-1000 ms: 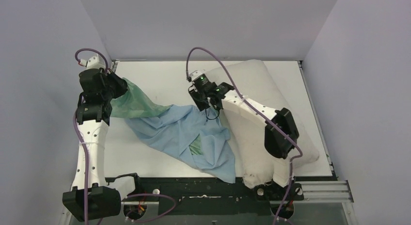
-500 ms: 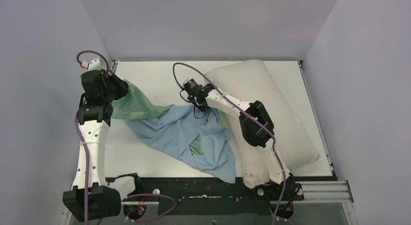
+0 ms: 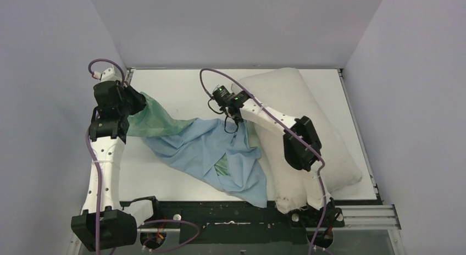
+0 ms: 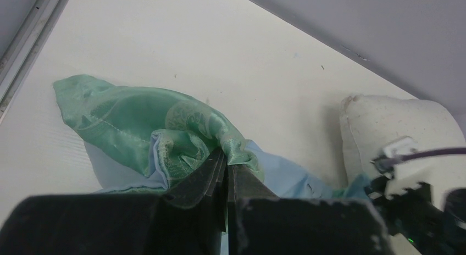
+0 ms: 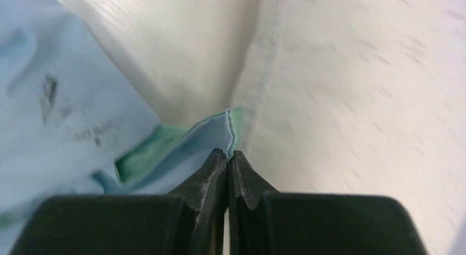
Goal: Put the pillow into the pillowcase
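The off-white pillow [image 3: 308, 117] lies slantwise on the right of the table, from far centre to near right; it also shows in the left wrist view [image 4: 384, 123] and the right wrist view [image 5: 357, 73]. The pillowcase [image 3: 203, 148] sprawls beside it, mostly light blue, with its teal-green damask face at the left. My left gripper [image 3: 136, 100] is shut on the green end of the pillowcase [image 4: 165, 123], held off the table. My right gripper [image 3: 231, 120] is shut on a blue-green hem of the pillowcase [image 5: 220, 131], right beside the pillow's seam.
The white table [image 3: 181, 84] has a metal rail along its left edge [image 4: 33, 24] and grey walls on three sides. The right arm's elbow [image 3: 301, 142] hangs over the pillow. A purple cable [image 3: 211, 79] loops above the right wrist.
My right gripper moved slightly right and down at the pillowcase's edge and shut on the cloth. The right elbow shifted. My left arm barely moved.
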Robot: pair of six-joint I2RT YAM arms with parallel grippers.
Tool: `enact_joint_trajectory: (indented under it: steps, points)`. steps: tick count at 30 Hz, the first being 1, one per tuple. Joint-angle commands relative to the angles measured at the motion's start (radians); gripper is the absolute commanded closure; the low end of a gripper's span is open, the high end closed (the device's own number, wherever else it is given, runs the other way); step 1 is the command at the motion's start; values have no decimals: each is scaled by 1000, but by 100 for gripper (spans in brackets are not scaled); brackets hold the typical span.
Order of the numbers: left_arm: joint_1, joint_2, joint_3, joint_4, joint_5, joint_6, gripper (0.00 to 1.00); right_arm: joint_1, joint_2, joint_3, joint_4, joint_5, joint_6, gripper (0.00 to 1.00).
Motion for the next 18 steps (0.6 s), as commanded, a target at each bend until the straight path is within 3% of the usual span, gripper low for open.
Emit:
enact_joint_trajectory:
  steps: [1, 9, 17, 18]
  points:
    - [-3, -9, 42, 21, -58, 29, 100, -8, -373, -36, -104, 64, 119, 100]
    - [3, 121, 102, -80, -74, 32, 100, -78, -746, 26, -428, 230, 325, 100]
    - [33, 322, 189, -72, 41, -39, 100, -222, -910, -154, -403, 189, 335, 100]
    - [38, 362, 229, -79, 77, -48, 95, -227, -912, -169, -392, 179, 335, 100]
